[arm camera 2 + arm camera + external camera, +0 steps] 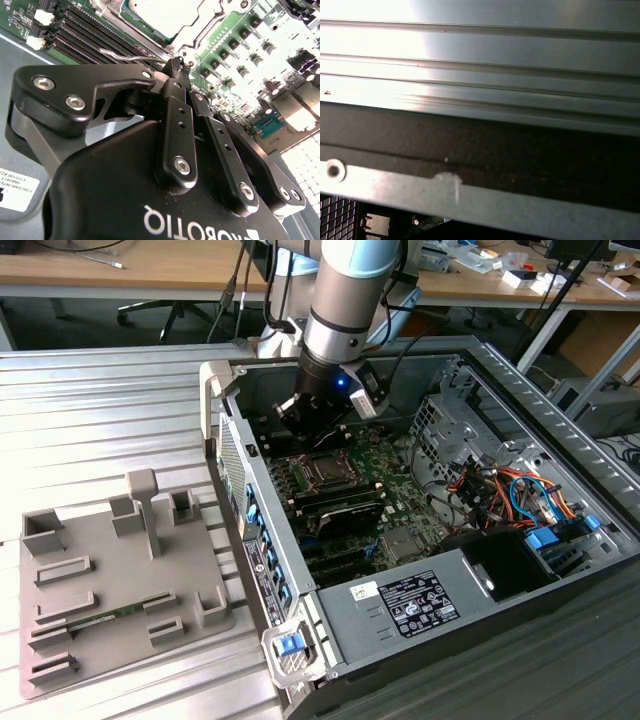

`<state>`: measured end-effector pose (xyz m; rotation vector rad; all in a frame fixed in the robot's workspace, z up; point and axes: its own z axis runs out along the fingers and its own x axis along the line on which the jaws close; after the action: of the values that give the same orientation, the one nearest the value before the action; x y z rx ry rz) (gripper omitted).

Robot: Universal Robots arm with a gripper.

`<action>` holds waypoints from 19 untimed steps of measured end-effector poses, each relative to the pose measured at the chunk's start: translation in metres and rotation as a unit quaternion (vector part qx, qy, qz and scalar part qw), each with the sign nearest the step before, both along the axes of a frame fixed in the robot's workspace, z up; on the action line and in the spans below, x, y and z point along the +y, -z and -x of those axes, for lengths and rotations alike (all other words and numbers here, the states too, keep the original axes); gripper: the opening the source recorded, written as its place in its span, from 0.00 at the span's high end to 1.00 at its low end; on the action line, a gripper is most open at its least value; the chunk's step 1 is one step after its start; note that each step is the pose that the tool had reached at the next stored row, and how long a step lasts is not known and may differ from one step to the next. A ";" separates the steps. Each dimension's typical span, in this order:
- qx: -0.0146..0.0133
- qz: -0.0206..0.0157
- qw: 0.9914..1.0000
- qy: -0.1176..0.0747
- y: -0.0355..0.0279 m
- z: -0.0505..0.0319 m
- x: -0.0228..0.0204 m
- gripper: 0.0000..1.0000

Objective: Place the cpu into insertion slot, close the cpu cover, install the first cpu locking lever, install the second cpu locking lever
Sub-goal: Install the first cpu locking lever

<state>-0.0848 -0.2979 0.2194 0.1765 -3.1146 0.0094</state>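
Note:
The cpu (159,11) shows its grey metal top in the socket (322,471) on the motherboard. The silver cpu cover (199,22) lies flat around it. A thin wire locking lever (120,54) runs along the socket's edge beside the memory slots, and its end reaches my fingertips. My gripper (178,65) is shut, its black fingers pressed together at the tip right by that lever end. I cannot tell whether the lever is pinched or only touched. In the exterior view my gripper (313,432) hangs just over the socket's far edge inside the open computer case.
Black memory slots (82,30) lie next to the socket. The case wall (235,455) stands close on the exterior view's left, with a drive cage and cables (500,490) on its right and the power supply (410,605) in front. A grey fixture plate (110,580) lies outside.

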 end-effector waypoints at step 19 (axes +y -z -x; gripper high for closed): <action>0.000 0.000 1.000 -0.001 0.0034 -0.0024 0.0000 0.89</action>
<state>-0.0823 -0.2979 0.2159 0.1797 -3.1144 0.0095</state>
